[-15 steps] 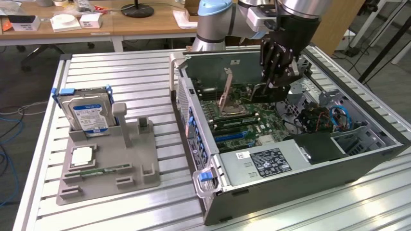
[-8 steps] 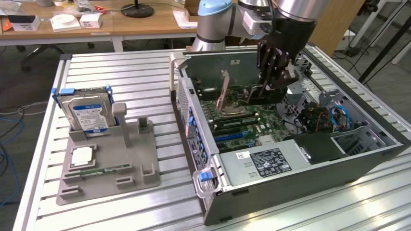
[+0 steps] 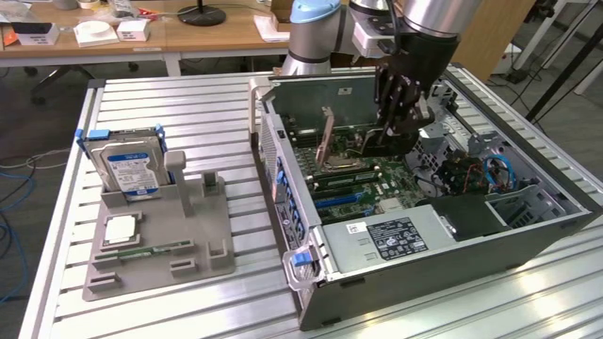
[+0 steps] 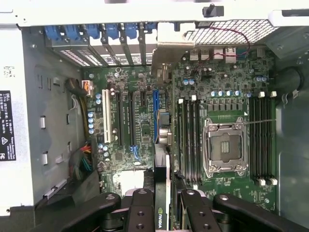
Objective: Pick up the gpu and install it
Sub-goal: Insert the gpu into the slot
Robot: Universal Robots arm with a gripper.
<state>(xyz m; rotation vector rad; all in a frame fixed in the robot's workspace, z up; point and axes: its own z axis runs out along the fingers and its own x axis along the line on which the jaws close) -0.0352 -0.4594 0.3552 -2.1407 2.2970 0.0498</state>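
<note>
Inside the open computer case (image 3: 452, 275), the fingers (image 4: 140, 212) let go of the gpu (image 4: 161, 174).

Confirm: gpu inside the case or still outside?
Inside: the gpu stands on edge over the motherboard, being released by the gripper. Seated or not, cannot tell.

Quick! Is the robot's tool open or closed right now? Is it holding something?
Tool: partly open, letting go of the gpu over the motherboard inside the computer case.
</note>
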